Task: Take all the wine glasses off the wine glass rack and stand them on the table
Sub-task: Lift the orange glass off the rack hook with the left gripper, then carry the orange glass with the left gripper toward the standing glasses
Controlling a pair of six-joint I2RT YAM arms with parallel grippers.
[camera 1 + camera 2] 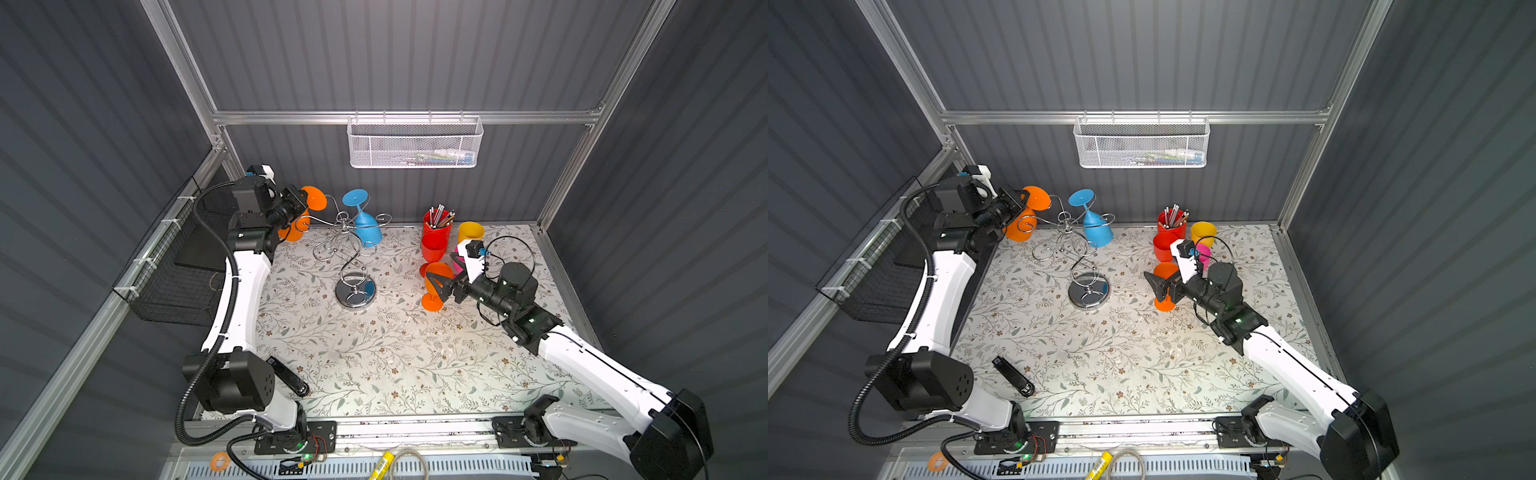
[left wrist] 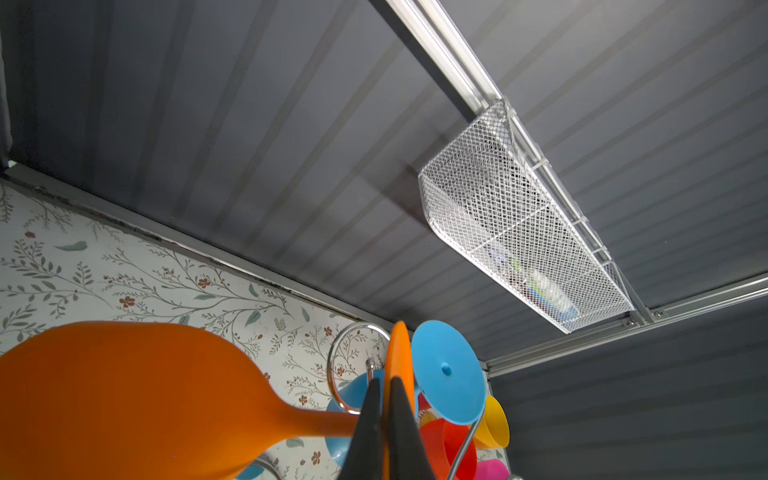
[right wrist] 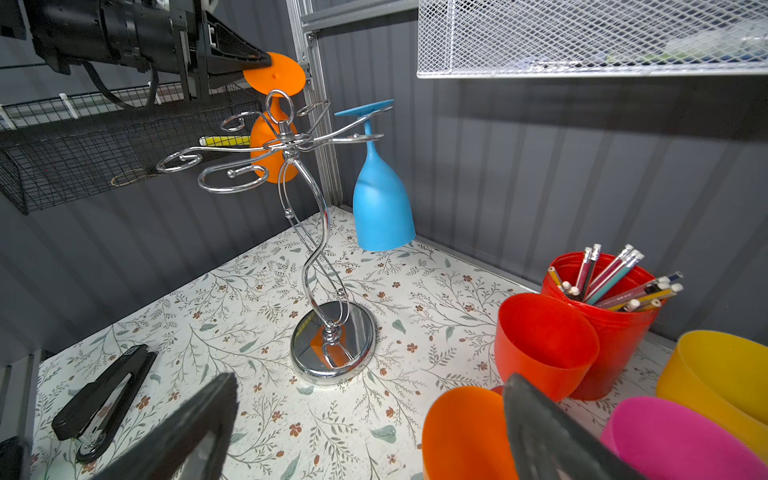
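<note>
Fingers [image 2: 405,440] of the left gripper [image 2: 385,399] were pinched on the foot of the orange wine glass [image 1: 293,235], left of centre in both top views, I'd guess because it hung bowl-down from the wine glass rack [image 1: 355,293] and had to slide out, while the right gripper [image 3: 370,415] sat wide open.

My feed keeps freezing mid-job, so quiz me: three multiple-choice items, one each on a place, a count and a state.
1. Where is the stapler? A) white basket B) table C) yellow cup
2. Glasses hanging on the wine glass rack? A) one B) two C) four
3. The left gripper is: A) open B) shut on a red cup C) shut on the hanging orange glass
Key: B, it lies flat on the floral top; B, the orange one and the blue glass hang bowl down; C, it pinches that glass's foot.
</note>
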